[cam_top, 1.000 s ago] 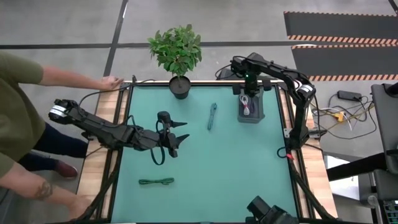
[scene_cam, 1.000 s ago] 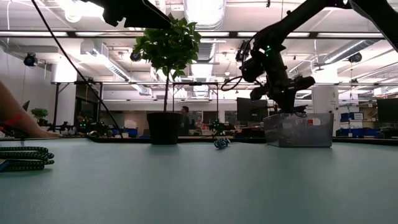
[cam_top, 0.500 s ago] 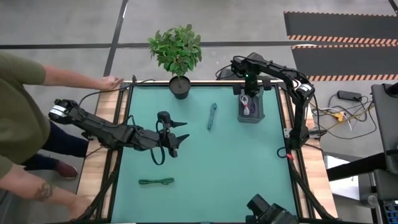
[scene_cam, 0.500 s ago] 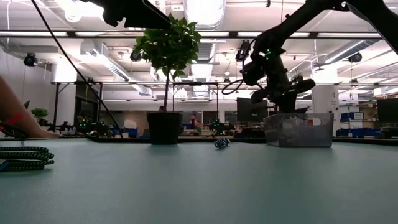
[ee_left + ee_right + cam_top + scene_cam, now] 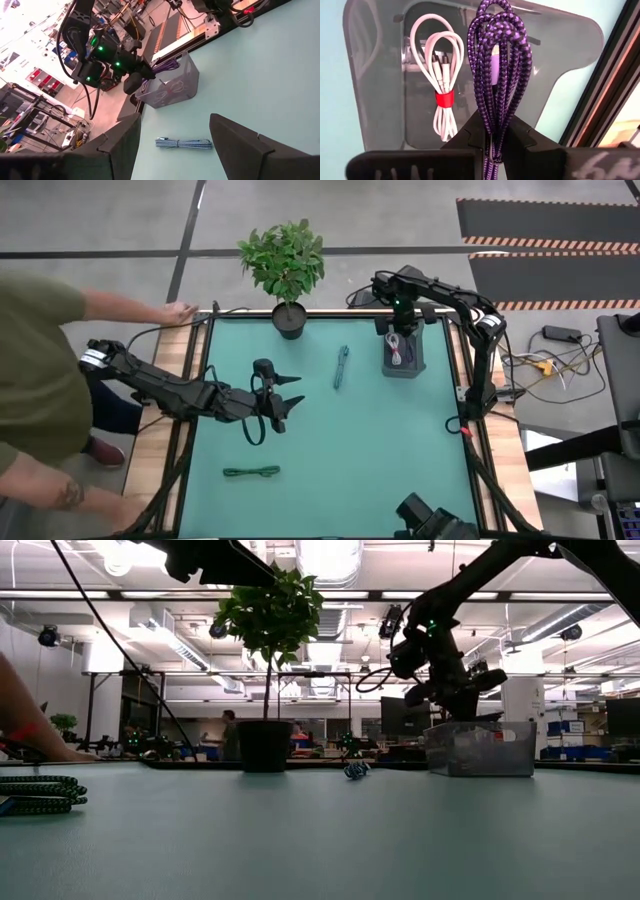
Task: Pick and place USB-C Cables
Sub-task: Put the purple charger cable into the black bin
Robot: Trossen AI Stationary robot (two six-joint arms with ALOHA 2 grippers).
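Observation:
My right gripper (image 5: 398, 338) stands above the clear bin (image 5: 413, 366) near the table's far right corner and is shut on the purple cable (image 5: 499, 60). The white cable (image 5: 441, 92) with its red-pink tie lies on the bin's floor. The teal cable (image 5: 341, 367) lies on the mat left of the bin. The green cable (image 5: 251, 472) lies toward the near edge. My left gripper (image 5: 293, 391) hovers open at mid-left, between those two and touching neither. My right gripper pinches the purple cable bundle near its middle between its two fingers (image 5: 470, 134), coming from above and pointing down. Several strands run between them. The bundle hangs below the fingers into the bin's mouth (image 5: 167, 65); I cannot tell whether its lower end rests inside.
A potted plant (image 5: 285, 270) stands at the table's far edge, left of the bin. A person (image 5: 40, 370) stands at the left side with a hand (image 5: 180, 312) on the far left corner. Open mat lies in the middle and on the near right.
Both grippers have kept still, and the cables lie where they were. The person at the table's left has leaned farther in over its edge.

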